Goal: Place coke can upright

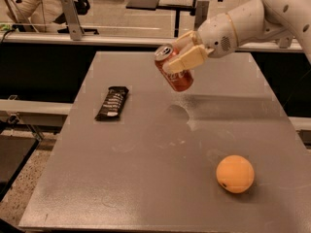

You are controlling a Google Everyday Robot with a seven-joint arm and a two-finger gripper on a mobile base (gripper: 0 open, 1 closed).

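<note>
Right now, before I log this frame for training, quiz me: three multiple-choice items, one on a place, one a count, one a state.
1. Where is the snack bar wrapper? A left part of the table; B its right edge; C on the floor.
2. How many things lie on the table? A one; B two; C four.
3. The coke can is: A standing; B lying flat; C held tilted in the air.
Answers: A, it lies left; B, wrapper and orange fruit; C, the gripper, above the table's far half, clamps it.
</note>
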